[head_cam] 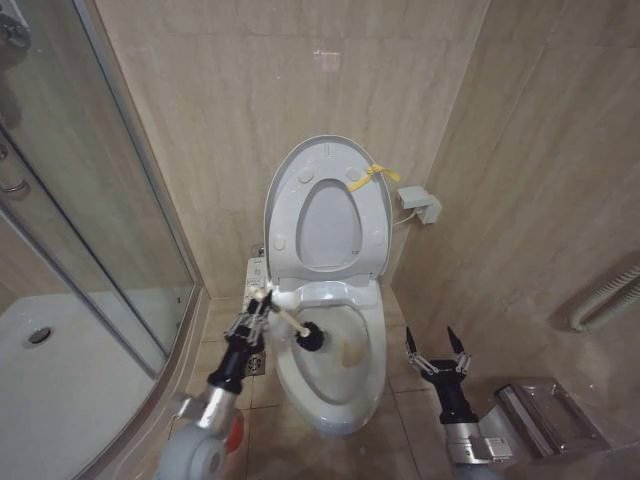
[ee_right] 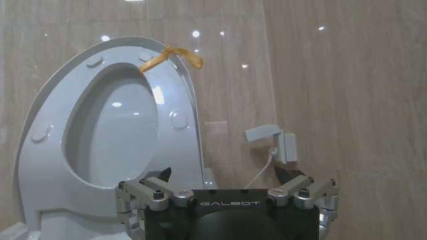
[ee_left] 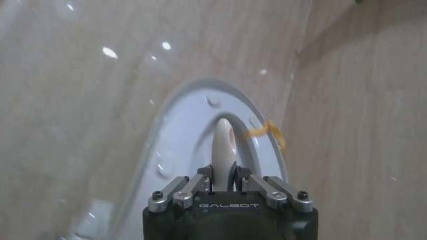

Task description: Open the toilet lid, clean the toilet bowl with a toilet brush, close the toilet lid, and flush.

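The toilet lid stands raised against the back wall with the ring seat in front of it and a yellow ribbon at its edge. Below it the toilet bowl lies open, with a brownish stain inside. My left gripper is at the bowl's left rim, shut on the pale handle of the toilet brush, whose dark head is down inside the bowl. In the left wrist view the handle sticks out between the shut fingers. My right gripper hangs open and empty to the right of the bowl; in the right wrist view it faces the raised lid.
A glass shower enclosure and its white tray lie on the left. A button panel runs along the bowl's left side above a floor drain. A white wall box sits right of the lid, and a metal box at the lower right.
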